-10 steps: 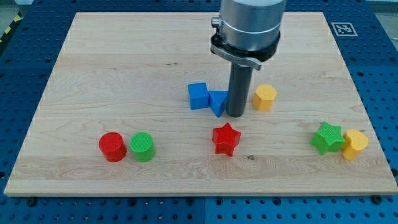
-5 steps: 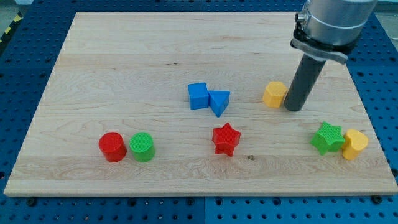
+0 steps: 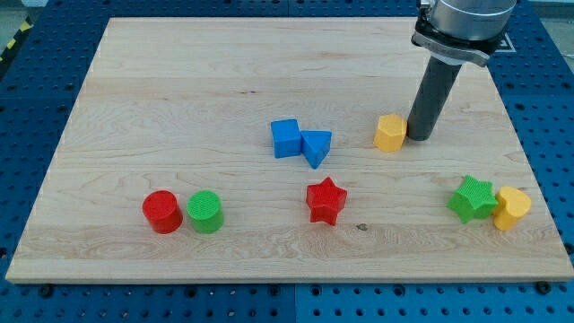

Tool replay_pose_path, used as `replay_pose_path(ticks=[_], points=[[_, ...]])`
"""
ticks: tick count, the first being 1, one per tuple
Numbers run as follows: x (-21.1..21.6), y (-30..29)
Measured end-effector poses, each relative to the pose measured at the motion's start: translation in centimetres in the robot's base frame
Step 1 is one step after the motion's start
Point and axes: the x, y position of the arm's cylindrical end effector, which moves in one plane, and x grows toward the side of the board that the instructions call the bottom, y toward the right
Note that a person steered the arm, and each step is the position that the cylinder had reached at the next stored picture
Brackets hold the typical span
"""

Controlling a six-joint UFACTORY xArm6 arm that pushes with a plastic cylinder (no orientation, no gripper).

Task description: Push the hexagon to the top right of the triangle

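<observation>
The yellow hexagon (image 3: 389,132) lies on the wooden board to the right of the blue triangle (image 3: 316,147), at about the same height or slightly higher in the view. A blue cube (image 3: 286,138) touches the triangle's left side. My tip (image 3: 418,136) stands right next to the hexagon's right side, touching or nearly touching it. The dark rod rises from there toward the view's top right.
A red star (image 3: 326,200) lies below the triangle. A red cylinder (image 3: 162,212) and a green cylinder (image 3: 205,212) sit at the lower left. A green star (image 3: 473,198) and a yellow block (image 3: 512,207) sit at the lower right.
My tip went from between the triangle and hexagon around to the hexagon's right side. The hexagon first shifted right, then slid slightly left and up.
</observation>
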Motion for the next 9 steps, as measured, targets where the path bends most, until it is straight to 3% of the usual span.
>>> replay_pose_path(ticks=[3,6,7,9], points=[[0.2,-1.1],[0.2,-10.8],[0.2,-9.2],[2.7,0.2]])
